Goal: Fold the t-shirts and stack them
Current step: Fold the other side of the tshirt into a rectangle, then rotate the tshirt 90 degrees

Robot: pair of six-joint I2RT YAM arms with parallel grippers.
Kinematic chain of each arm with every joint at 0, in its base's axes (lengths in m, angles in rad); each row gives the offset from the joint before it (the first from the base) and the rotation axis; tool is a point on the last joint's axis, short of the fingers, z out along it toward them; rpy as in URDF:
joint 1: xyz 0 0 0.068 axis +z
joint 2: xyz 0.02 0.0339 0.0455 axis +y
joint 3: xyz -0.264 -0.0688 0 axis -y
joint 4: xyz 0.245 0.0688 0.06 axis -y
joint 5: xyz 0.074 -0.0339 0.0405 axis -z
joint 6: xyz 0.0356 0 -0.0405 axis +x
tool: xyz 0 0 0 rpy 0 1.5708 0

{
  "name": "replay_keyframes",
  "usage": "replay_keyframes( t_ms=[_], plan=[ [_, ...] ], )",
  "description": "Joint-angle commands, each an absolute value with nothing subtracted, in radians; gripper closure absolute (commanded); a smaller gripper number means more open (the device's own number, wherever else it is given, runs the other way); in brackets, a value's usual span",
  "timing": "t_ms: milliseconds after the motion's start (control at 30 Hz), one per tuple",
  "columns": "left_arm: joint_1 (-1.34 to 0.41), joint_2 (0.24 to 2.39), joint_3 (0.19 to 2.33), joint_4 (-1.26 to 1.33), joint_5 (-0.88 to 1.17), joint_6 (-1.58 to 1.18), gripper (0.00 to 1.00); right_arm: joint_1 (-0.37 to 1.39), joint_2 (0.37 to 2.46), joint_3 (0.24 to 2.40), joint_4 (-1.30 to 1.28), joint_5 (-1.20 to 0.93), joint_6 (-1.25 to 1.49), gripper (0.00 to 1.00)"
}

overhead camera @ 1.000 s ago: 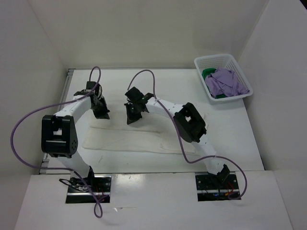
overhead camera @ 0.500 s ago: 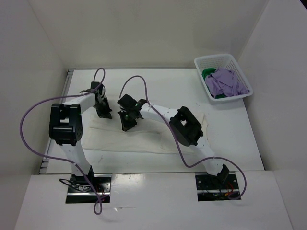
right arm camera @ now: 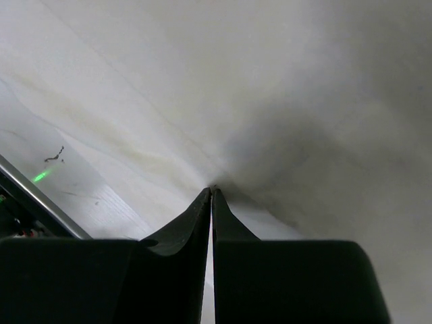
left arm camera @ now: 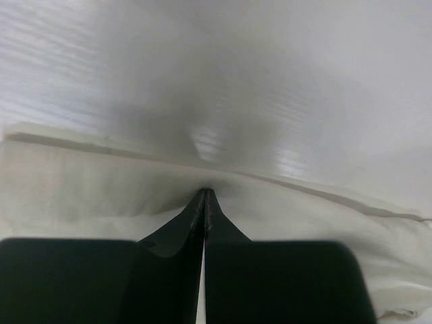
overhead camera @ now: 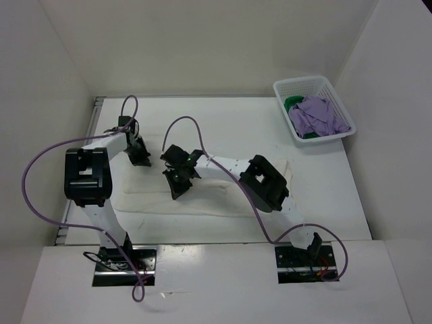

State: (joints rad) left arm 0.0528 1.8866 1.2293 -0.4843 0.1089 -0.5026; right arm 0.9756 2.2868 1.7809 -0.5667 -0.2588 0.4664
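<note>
White table (overhead camera: 223,125), white walls (overhead camera: 202,47), cream t-shirt (overhead camera: 216,202) spread.

no readable text, labels, brands or numbers appear on anything.

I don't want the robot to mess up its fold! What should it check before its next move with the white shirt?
1. Is the left end effector pinching the far edge of the white t-shirt? Ok.
2. Is the right end effector closed on the cloth? Ok: the fingers are together and the creases run to the tips.
3. Is the white t-shirt lying as a flat, long strip on the table? Ok.
4. Are the edges lined up under the arms? Cannot tell, because they are hidden.
5. Are the purple t-shirt and green t-shirt in the basket, away from the fold? Ok.
</note>
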Motion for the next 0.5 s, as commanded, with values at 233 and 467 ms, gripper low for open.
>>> replay_keyframes(
  t_ms=[233, 467],
  plan=[
    [0.072, 1.491, 1.003, -0.411, 0.208, -0.623, 0.97, 0.939, 2.051, 1.720, -0.551, -0.183, 0.466, 0.95],
    [0.052, 1.525, 0.919, -0.321, 0.288, -0.681, 0.94, 0.689, 1.777, 1.361, -0.443, -0.143, 0.584, 1.00]
  ],
)
